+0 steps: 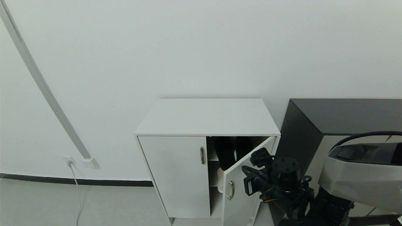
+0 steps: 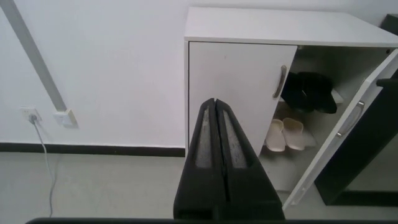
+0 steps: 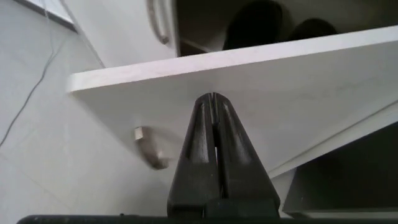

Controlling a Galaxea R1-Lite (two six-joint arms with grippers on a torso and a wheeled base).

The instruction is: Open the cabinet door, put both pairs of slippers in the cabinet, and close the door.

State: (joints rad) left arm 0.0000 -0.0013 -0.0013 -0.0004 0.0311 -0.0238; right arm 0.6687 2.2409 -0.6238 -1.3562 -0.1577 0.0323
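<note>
The white cabinet (image 1: 207,117) stands against the wall. Its left door (image 1: 174,175) is closed and its right door (image 1: 243,182) hangs partly open. A black pair of slippers (image 2: 309,91) lies on the upper shelf, and a beige pair (image 2: 285,134) on the shelf below. My right gripper (image 3: 212,96) is shut with nothing in it, its tips right at the outer face of the open door (image 3: 298,93), just under the door's top edge. The right arm (image 1: 276,179) sits outside that door. My left gripper (image 2: 215,102) is shut and empty, well back from the cabinet front.
A dark cabinet (image 1: 339,116) stands close on the right of the white one. A wall socket with a cable (image 1: 70,163) and a slanted wall conduit (image 1: 47,91) are at the left. Bare grey floor (image 1: 78,204) lies before the wall.
</note>
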